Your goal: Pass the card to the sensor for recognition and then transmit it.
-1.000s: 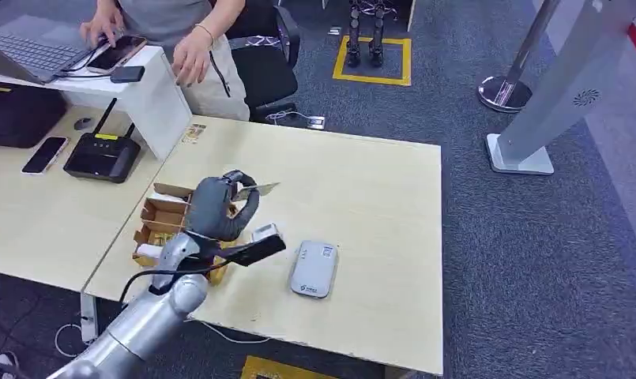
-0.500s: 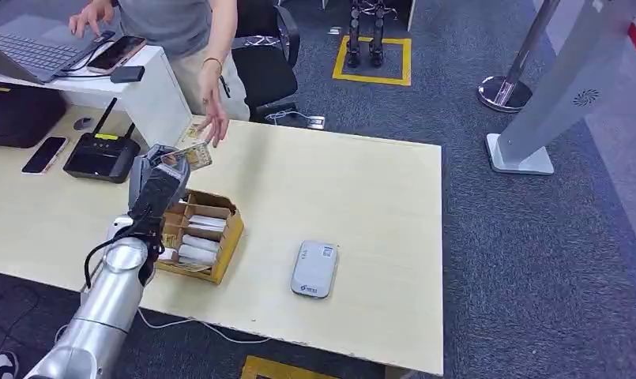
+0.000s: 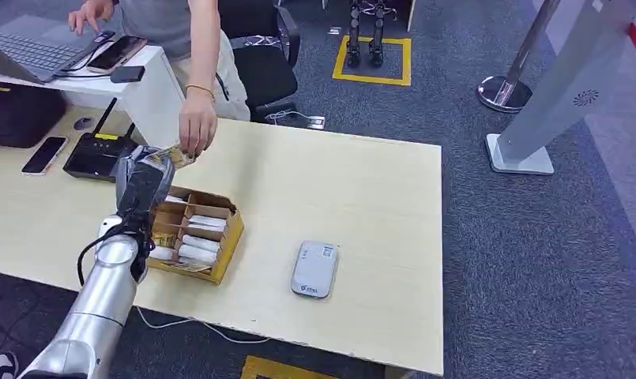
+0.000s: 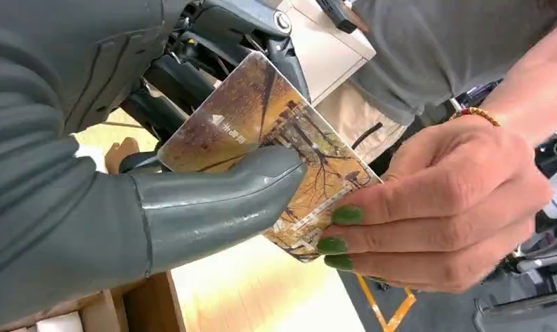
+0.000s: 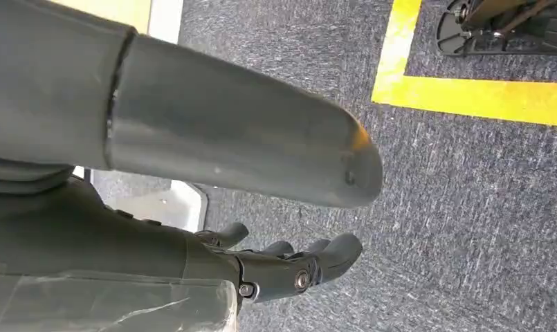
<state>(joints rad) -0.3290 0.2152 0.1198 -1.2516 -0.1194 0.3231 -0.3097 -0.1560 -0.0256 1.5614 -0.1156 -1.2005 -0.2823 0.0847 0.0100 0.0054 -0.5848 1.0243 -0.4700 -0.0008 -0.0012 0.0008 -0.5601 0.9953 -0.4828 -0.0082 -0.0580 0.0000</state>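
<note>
The left hand [image 3: 143, 178] is pinching the card [image 4: 272, 153] between its thumb and darker fingers, now sitting in the left-centre of the head view, a little lower and further left than half a second ago. The person's hand [image 3: 197, 129] is now gripping the card's far edge, having come down from above it. The right hand [image 5: 192, 173] is hanging over the carpet, holding nothing, fingers loosely apart. The sensor [image 3: 313, 269] is lying unmoved on the tabletop [image 3: 362, 205], right of the cardboard box [image 3: 194, 233].
</note>
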